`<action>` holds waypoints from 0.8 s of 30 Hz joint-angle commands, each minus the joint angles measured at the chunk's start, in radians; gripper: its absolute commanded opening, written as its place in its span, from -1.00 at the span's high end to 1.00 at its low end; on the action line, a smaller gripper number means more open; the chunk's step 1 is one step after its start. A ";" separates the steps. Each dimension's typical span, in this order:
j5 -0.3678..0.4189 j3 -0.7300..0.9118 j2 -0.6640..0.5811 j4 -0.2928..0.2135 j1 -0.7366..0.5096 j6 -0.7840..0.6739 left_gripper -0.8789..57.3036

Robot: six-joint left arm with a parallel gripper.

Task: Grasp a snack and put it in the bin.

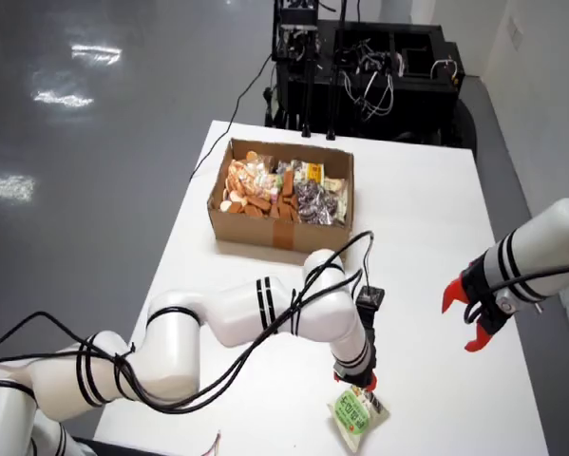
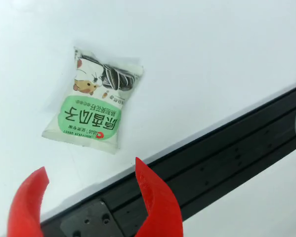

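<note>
One snack packet (image 1: 359,410) lies flat on the white table (image 1: 426,237) near its front edge in the overhead view, white with a green label and a cartoon animal printed on it. The working arm (image 1: 265,318) reaches in from the lower left of that view and bends down so that its gripper (image 1: 362,382) hangs right over the packet's upper end; whether it touches cannot be told from there. The wrist view shows the two red fingers (image 2: 155,197) spread apart with nothing between them, and the packet (image 2: 92,101) lying clear beyond their tips, close to the table's black edge rail (image 2: 227,153). Farther back on the table sits an open cardboard box (image 1: 282,195) already full of snacks: orange-brown pieces on its left side in the overhead view, dark and yellow wrappers on its right. At the right edge of that view a second arm (image 1: 536,252) hangs above the table with its own red claw (image 1: 469,318) open.
</note>
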 commanded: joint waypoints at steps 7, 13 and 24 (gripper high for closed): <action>-0.022 -0.033 0.081 -0.016 -0.015 0.145 -0.36; -0.051 -0.029 0.095 -0.008 -0.004 0.190 -0.44; -0.067 -0.026 0.099 0.012 0.013 0.253 -0.45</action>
